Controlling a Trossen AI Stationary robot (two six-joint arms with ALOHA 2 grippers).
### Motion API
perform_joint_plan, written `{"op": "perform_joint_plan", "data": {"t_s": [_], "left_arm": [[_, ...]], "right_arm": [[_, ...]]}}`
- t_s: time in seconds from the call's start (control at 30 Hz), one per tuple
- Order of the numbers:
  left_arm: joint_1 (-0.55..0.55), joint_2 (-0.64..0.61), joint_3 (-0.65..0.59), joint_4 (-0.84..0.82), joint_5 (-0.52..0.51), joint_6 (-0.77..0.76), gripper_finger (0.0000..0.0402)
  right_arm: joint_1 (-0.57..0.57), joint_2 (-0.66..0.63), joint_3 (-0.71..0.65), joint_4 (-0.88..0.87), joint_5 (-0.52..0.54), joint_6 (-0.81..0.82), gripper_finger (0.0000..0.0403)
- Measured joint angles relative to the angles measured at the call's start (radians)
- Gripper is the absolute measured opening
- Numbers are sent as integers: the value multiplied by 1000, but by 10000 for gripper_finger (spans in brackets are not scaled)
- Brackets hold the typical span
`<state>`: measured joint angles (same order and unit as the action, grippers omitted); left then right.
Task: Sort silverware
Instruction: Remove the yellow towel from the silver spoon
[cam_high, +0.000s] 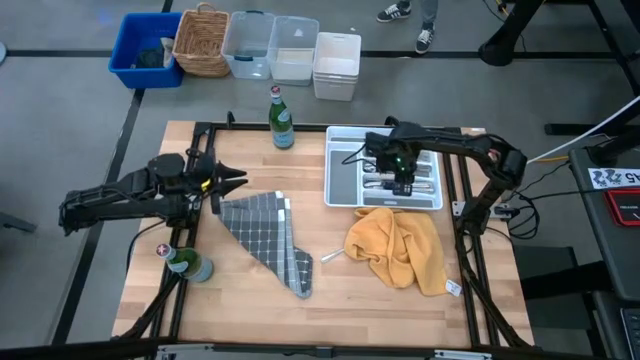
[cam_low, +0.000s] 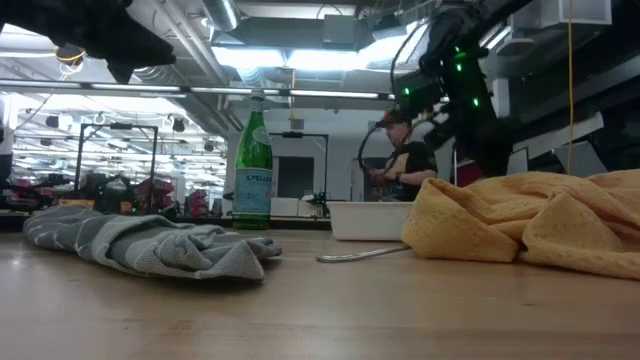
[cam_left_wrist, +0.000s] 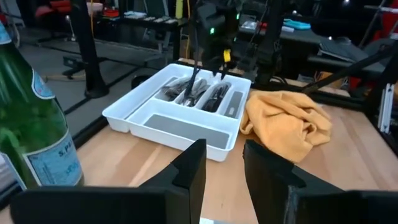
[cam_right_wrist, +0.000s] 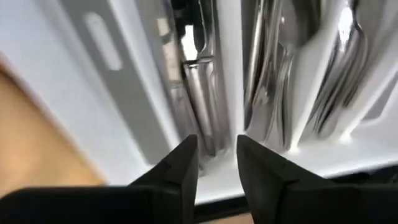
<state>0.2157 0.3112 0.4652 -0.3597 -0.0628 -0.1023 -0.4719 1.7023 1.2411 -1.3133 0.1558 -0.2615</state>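
Dark fingers of the right gripper (cam_right_wrist: 214, 163) stand a narrow gap apart, tips pointing down into the white tray (cam_high: 343, 196) and holding nothing — they hang just above the knives lying in one slot. In the high view this gripper (cam_high: 400, 178) sits over the tray's middle, toward two o'clock on the table (cam_high: 260, 300).

Most of the silverware (cam_right_wrist: 273, 81) lies sorted in the tray's long slots, side by side: knives in one, other shiny pieces in the neighbouring ones. One stray piece (cam_high: 330, 256) lies on the bare wood near the centre, between the grey checked cloth (cam_high: 262, 235) and the yellow cloth (cam_high: 400, 248), just beside the yellow one.

Over at nine o'clock the left gripper (cam_high: 232, 181) waits above the table edge, its fingers (cam_left_wrist: 193, 168) also slightly apart and empty.

A green glass bottle (cam_low: 253, 165) stands upright at twelve o'clock; its pale blue label reads "S.PELLE…", the rest turned away. A second green bottle (cam_high: 186, 262) stands between eight and nine o'clock — its label cannot be read.
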Motion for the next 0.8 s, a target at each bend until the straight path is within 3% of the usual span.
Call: {"op": "perform_joint_plan", "data": {"t_s": [0.13,0.33,0.53,0.8], "left_arm": [[0,-12,0,-8,0,28,95],[0,-55,-22,-67,0,21,95],[0,-162,-161,-8,3,-87,95],[0,-267,-282,62,11,-171,95]], "right_arm": [[51,0,103,-79,-61,76,107],[192,0,215,-40,-206,124,106],[363,0,233,113,-262,234,106],[578,35,233,387,-265,232,106]]}}
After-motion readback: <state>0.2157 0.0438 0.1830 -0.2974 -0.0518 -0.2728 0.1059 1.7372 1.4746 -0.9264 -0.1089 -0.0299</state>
